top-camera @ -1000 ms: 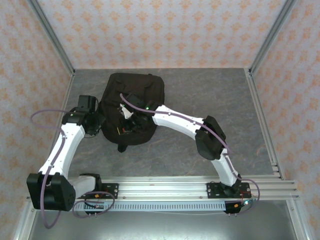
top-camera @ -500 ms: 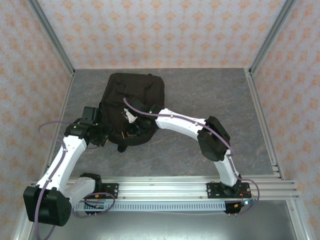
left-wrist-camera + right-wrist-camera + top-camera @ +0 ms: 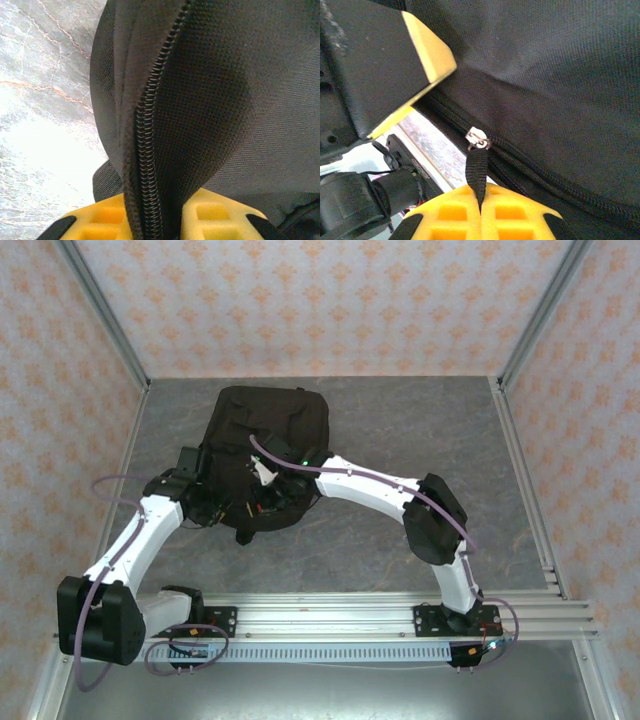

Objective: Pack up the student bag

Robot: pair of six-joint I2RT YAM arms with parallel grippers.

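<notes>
Student bag (image 3: 265, 425), zipper seam (image 3: 145, 150) clamped in left fingers (image 3: 212, 217), zipper pull strap (image 3: 478, 172) clamped in right fingers (image 3: 447, 212)

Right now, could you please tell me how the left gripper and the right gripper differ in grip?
The left gripper pinches a fold of the bag along its zipper teeth; the right gripper pinches only the thin pull strap on the slider. The left gripper's pads sit apart around the fold; the right gripper's nearly meet. Both have yellow pads and hold part of the same bag.
</notes>
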